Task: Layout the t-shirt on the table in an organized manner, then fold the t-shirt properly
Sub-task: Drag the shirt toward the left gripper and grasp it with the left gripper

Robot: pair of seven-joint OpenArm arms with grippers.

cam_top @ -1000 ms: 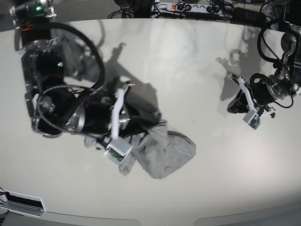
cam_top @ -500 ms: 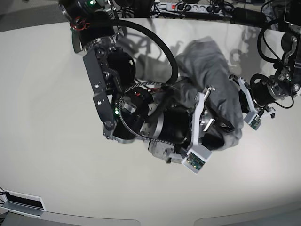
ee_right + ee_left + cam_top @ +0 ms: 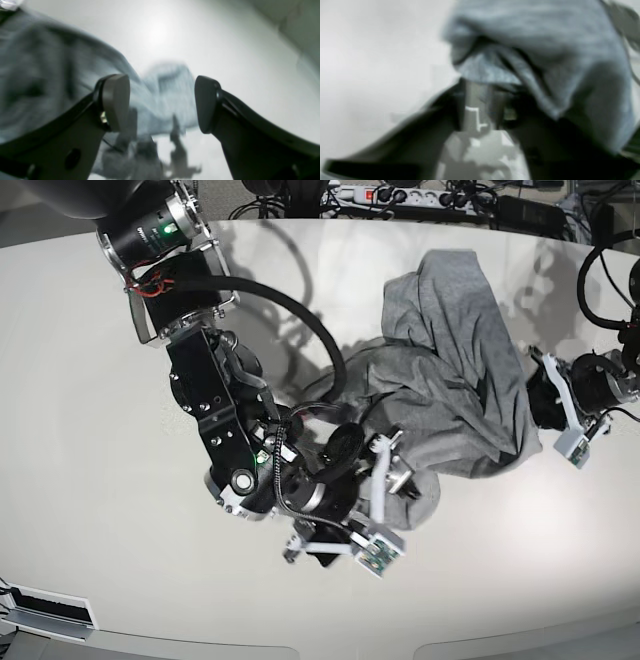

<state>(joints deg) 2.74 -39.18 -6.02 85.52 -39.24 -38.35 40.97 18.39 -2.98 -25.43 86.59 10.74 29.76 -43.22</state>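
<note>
Right gripper (image 3: 162,102) jaws spread wide, empty; left gripper (image 3: 535,405) beside t-shirt (image 3: 450,370), slightly open.

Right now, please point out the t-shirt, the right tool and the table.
t-shirt (image 3: 455,370), base view, middle of the crumpled grey fabric.
right tool (image 3: 162,102), right wrist view, gap midway between its open fingertips.
table (image 3: 100,480), base view, bare surface.
</note>
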